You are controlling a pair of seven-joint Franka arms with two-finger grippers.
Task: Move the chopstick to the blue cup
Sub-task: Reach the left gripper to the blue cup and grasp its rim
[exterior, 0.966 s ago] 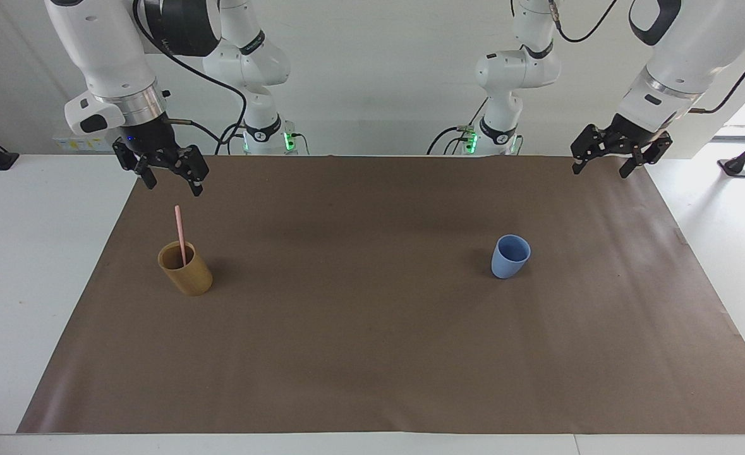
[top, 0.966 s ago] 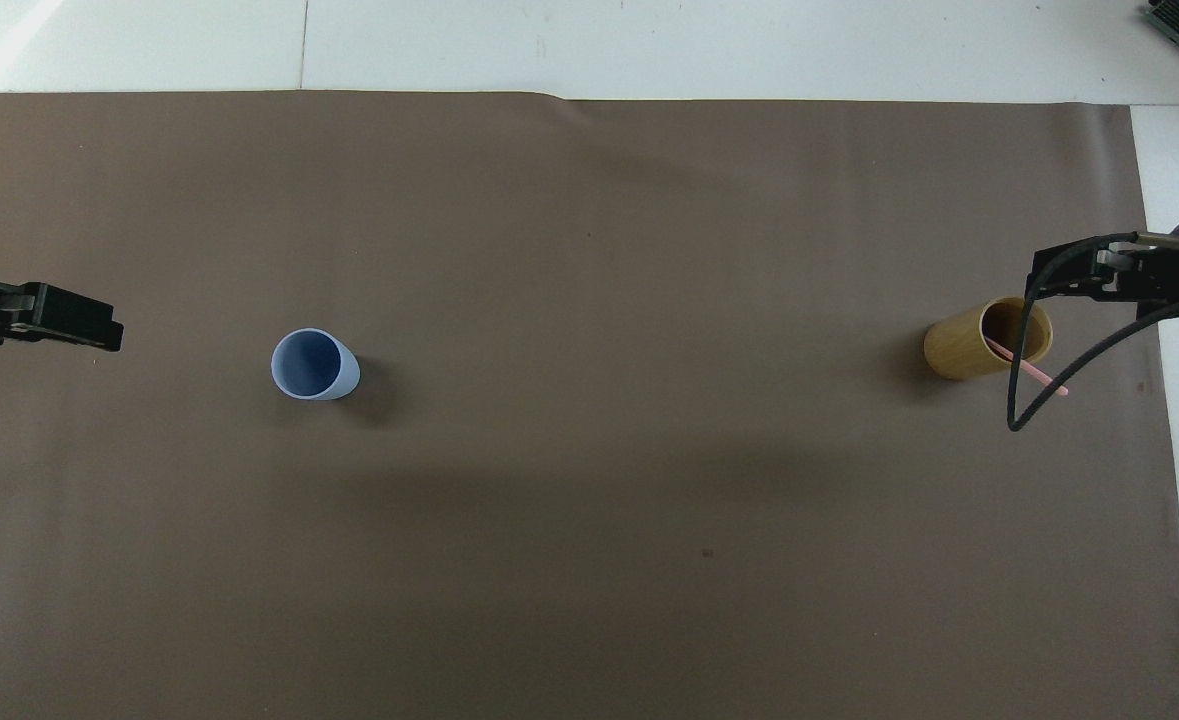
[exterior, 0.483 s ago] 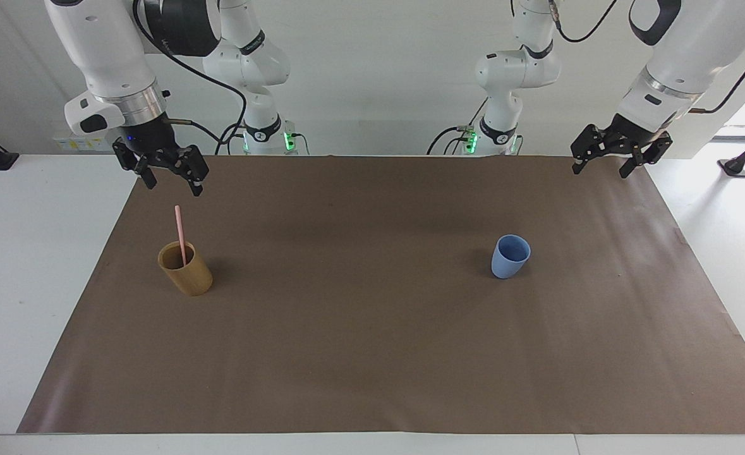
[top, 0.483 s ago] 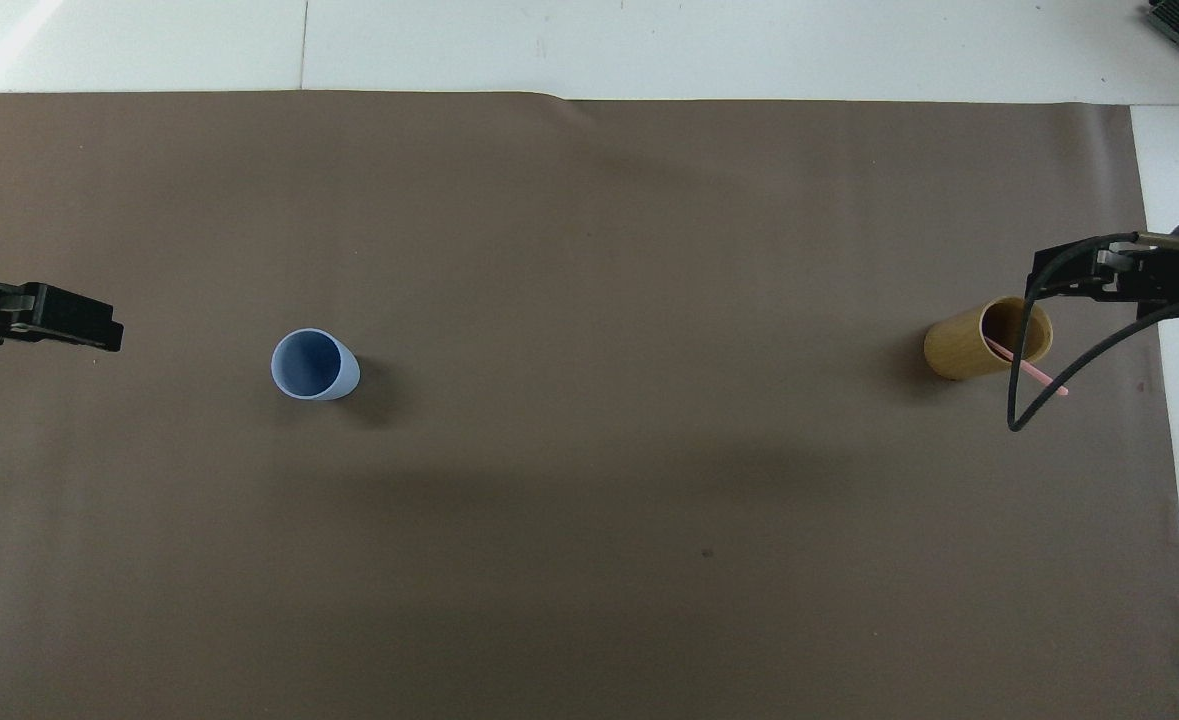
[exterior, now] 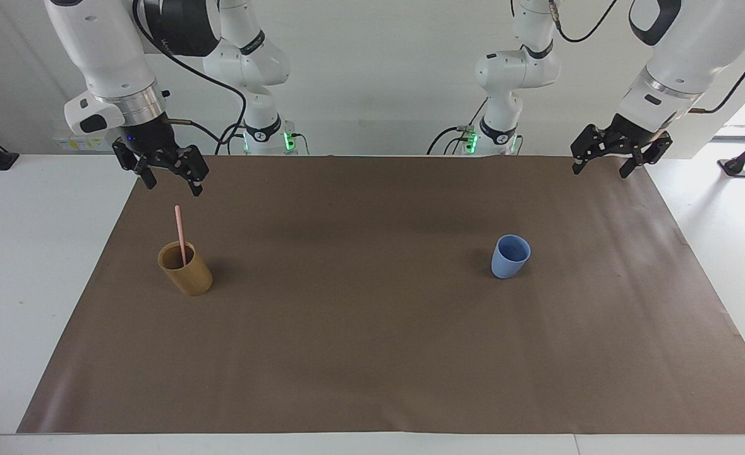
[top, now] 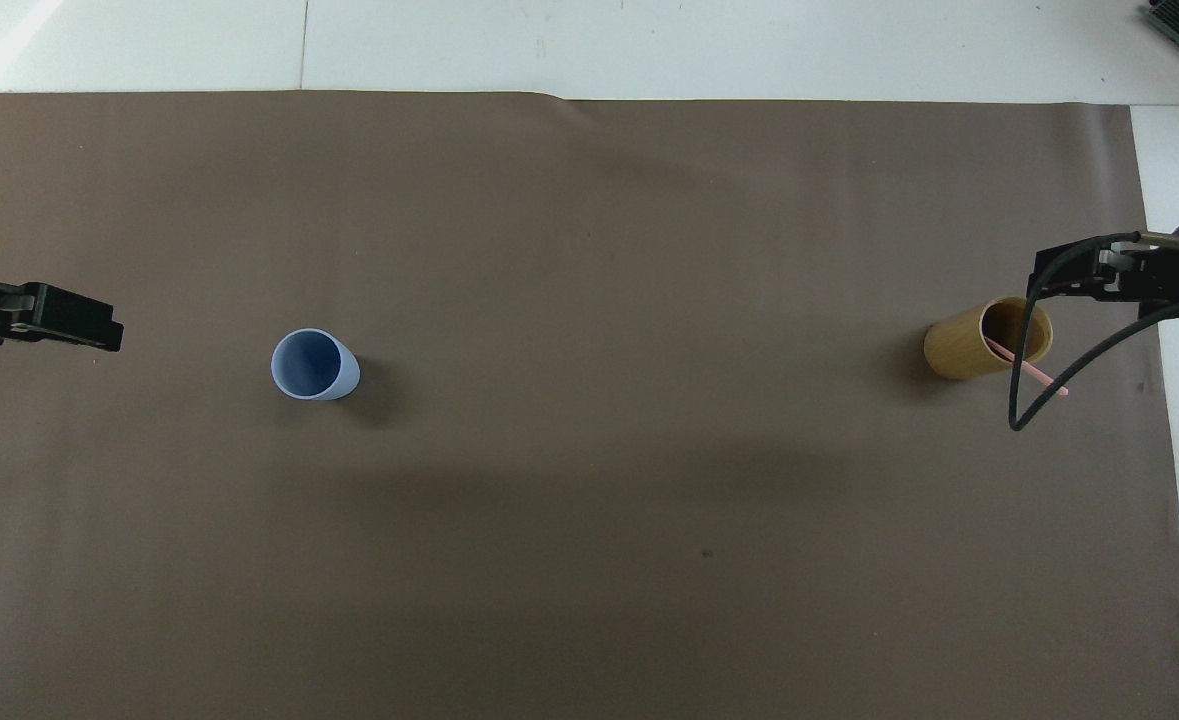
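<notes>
The pale pink chopstick (exterior: 181, 229) (top: 1037, 373) stands leaning in a tan bamboo-coloured cup (exterior: 186, 270) (top: 957, 350) toward the right arm's end of the brown mat. The light blue cup (exterior: 510, 256) (top: 314, 365) stands upright and empty toward the left arm's end. My right gripper (exterior: 173, 188) (top: 1044, 285) hangs open in the air just above the chopstick's top, touching nothing. My left gripper (exterior: 600, 172) (top: 109, 335) waits open and empty over the mat at its own end.
A brown mat (exterior: 372, 354) covers most of the white table (exterior: 37, 253). A black cable (top: 1024, 400) loops down from the right wrist over the tan cup and chopstick in the overhead view.
Almost nothing: both grippers have drifted by a hair. The cups and the chopstick have not moved.
</notes>
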